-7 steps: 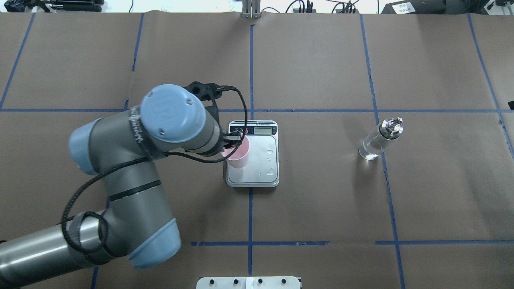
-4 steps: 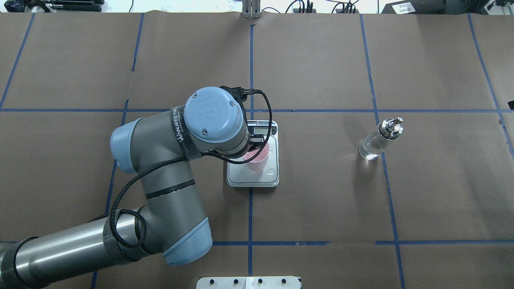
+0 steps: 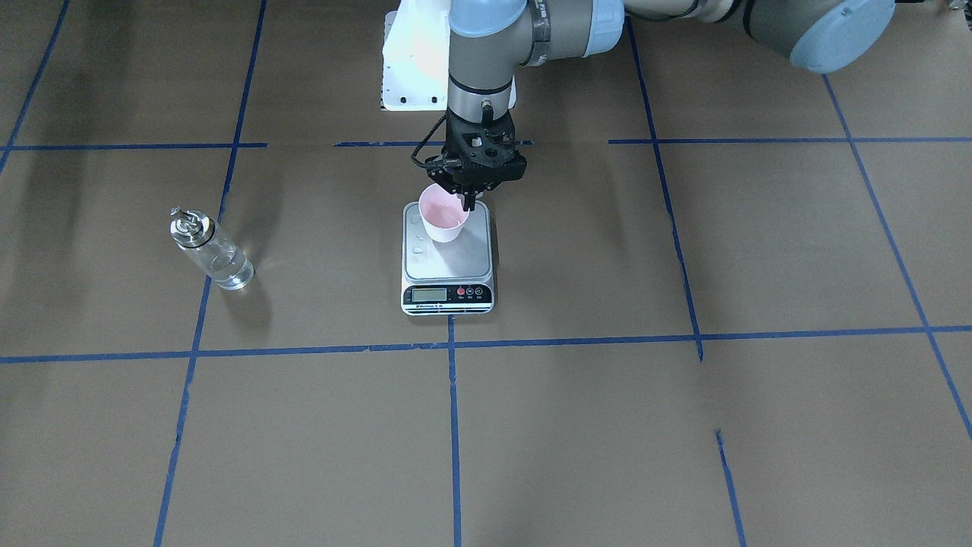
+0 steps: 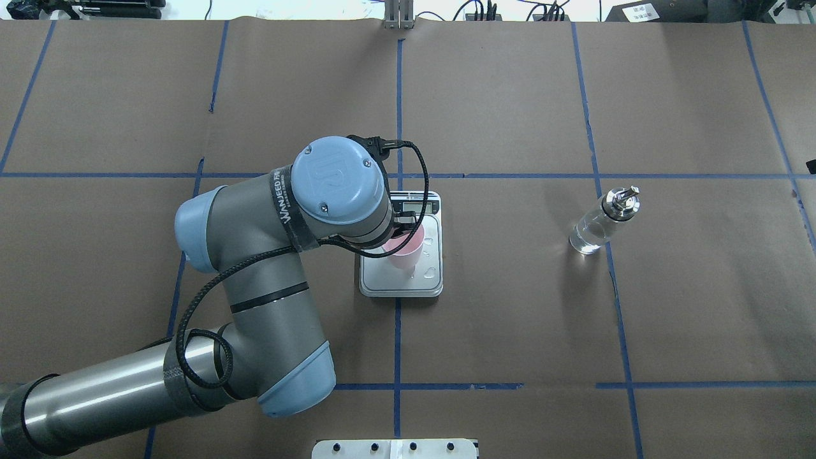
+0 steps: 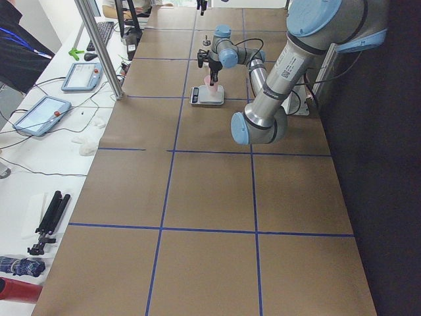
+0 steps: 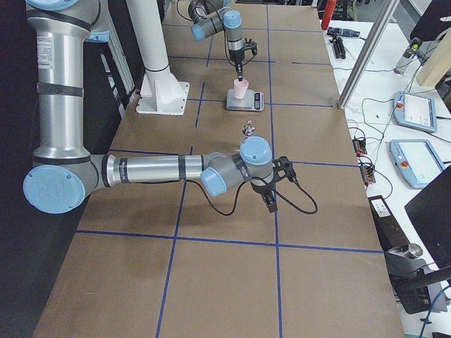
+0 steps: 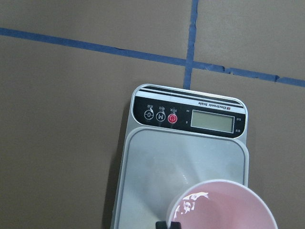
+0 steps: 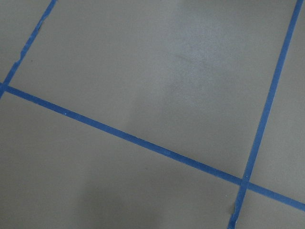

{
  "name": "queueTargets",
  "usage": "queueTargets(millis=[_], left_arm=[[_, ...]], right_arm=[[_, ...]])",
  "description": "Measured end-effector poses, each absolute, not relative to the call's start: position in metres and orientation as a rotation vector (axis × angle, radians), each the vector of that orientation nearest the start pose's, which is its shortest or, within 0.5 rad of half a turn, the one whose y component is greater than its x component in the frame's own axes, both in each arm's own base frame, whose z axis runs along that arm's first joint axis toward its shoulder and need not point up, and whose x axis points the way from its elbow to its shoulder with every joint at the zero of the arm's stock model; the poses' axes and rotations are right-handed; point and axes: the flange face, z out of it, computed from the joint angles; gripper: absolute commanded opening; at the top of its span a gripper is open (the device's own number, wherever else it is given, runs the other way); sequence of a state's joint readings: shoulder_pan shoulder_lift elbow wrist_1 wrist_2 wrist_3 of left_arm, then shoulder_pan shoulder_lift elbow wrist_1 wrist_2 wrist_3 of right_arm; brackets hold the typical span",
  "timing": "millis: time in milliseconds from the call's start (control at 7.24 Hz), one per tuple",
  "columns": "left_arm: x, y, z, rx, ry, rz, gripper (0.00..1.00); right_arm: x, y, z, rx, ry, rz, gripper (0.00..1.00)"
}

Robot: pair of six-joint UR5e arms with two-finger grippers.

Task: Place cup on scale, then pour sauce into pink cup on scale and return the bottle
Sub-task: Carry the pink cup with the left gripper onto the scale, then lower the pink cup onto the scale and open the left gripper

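The pale pink cup [image 3: 444, 216] is over the far part of the silver scale [image 3: 448, 266], upright; I cannot tell whether it rests on the platform. My left gripper [image 3: 465, 199] is shut on the cup's rim from above. In the overhead view the wrist hides part of the cup [image 4: 408, 254] and the scale [image 4: 428, 275]. In the left wrist view the cup [image 7: 224, 206] is at the bottom, over the scale [image 7: 157, 171]. The clear glass bottle [image 3: 213, 251] with clear sauce stands alone, also in the overhead view [image 4: 598, 228]. My right gripper [image 6: 272, 200] hovers low over bare paper; I cannot tell its state.
Brown paper with blue tape lines [image 4: 398, 102] covers the table. A white mounting plate [image 3: 414, 53] lies at the robot's base. Tablets and cables [image 6: 416, 134] lie on the side bench beyond the table's edge. Water drops sit on the scale platform [image 4: 433, 273].
My left arm has carried the cup to the right, from the scale's left edge to over the platform's middle. In the last half second it barely moved. The bottle has not moved.
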State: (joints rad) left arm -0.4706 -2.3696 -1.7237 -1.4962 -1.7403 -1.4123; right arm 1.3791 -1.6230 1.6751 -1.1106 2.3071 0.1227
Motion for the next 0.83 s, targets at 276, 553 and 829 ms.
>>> queueTargets(millis=[276,553,829], left_arm=[[0.546,-0.417,0.13,0.129,0.887,-0.225,0.04],[0.552,-0.422,0.136,0.132,0.889,-0.227,0.27],[0.554,-0.424,0.138,0.133,0.889,-0.226,0.65]], right_arm=[[-0.029,-0.496,0.582,0.371,-0.789,-0.253,1.0],[-0.028,-0.496,0.582,0.371,-0.788,-0.253,1.0],[-0.028,-0.496,0.582,0.371,-0.788,-0.254,1.0]])
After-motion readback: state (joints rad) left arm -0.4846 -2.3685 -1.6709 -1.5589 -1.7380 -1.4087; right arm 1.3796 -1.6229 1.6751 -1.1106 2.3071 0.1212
